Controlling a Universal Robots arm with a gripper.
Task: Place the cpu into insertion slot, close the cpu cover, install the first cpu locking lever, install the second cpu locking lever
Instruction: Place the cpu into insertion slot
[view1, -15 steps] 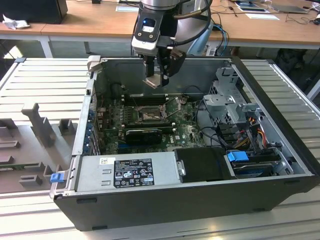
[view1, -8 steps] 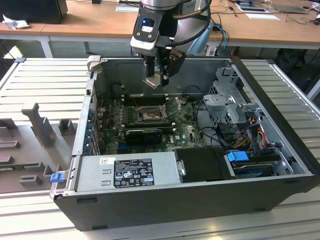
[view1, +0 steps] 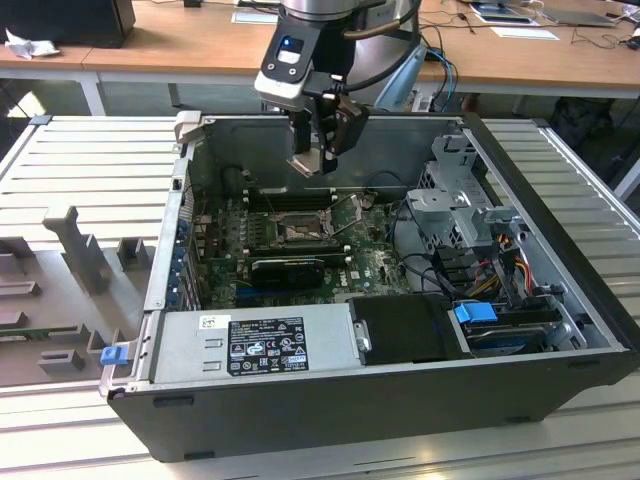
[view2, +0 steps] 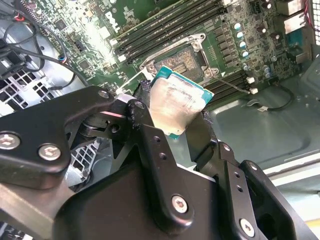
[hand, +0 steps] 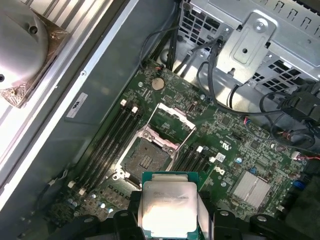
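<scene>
Cpu (view2: 172, 97) nearest the lens in both wrist views: silver-grey top, tan-green rim, pinched by opposite edges between the black fingers (view2: 144, 129) of the gripper (view2: 172, 120), held clear of the board and touching nothing else. In the exterior view, poised at about twelve o'clock of the insertion slot (view1: 298, 232), hanging above it close to the case's far wall, not yet lowered.

Just beyond the chip, the slot itself: small, dark, square, silvery-framed, set in green circuit board (hand: 235, 150), bare of any chip. Behind that, the cpu cover (hand: 172, 120) swung open on its hinge, window frame lifted away, socket left exposed. One thin locking lever (view2: 232, 82) angled out loose beside the frame, apparently unlatched; second lever too hard to make out for any call.

Farther out, long black memory slots (hand: 107, 137) flanking the socket, and a metal drive cage (view1: 455, 195) at about three o'clock of it in the exterior view. Farthest back, wooden desks (view1: 150, 45) beyond the case, at twelve o'clock.

Judged from this: first step under way, none complete. Seating the chip, closing the cover and latching both levers all left to do.
</scene>
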